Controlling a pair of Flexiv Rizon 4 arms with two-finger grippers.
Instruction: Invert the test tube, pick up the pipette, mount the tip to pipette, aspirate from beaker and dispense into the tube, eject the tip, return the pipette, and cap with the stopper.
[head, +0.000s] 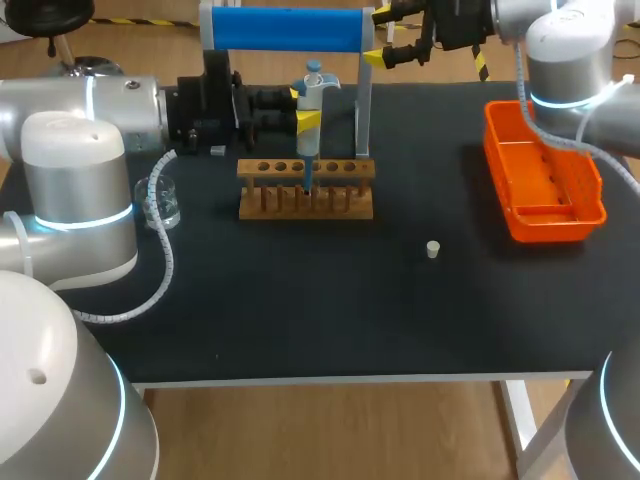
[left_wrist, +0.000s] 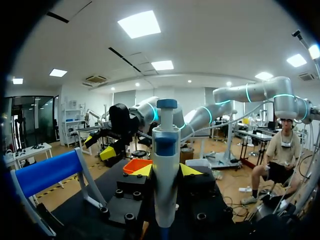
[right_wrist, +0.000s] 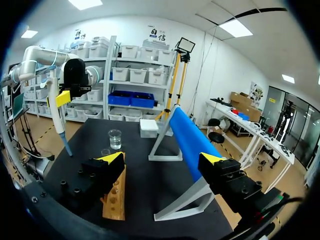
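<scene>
Two arms reach over the black table. In the head view, the left hand sits toward the table's 12 o'clock edge, clamped on the pipette. The pipette stands upright with its lower end in the air, clear of the wooden rack (whether a tube stands there I cannot tell). The beaker stands at the rack's 9 o'clock, near the left arm. The small stopper lies alone at the rack's 4 o'clock, well apart from it. An orange tray lies off at the rack's 3 o'clock. The right hand hangs at the rack's 1 o'clock, fingers spread wide, beside the end of the blue bar.

In the left wrist view, the pipette rises between the left hand's yellow tips, gripped from both sides. The orange tray is beyond it, and the blue bar is off to one side.

In the right wrist view, the right hand is wide open and holds nothing. The blue bar runs ahead beside its right-hand finger. The rack lies just under one finger and the beaker is farther ahead. Across the table, the left hand holds the pipette upright – its tip points down, clear of the table.
</scene>
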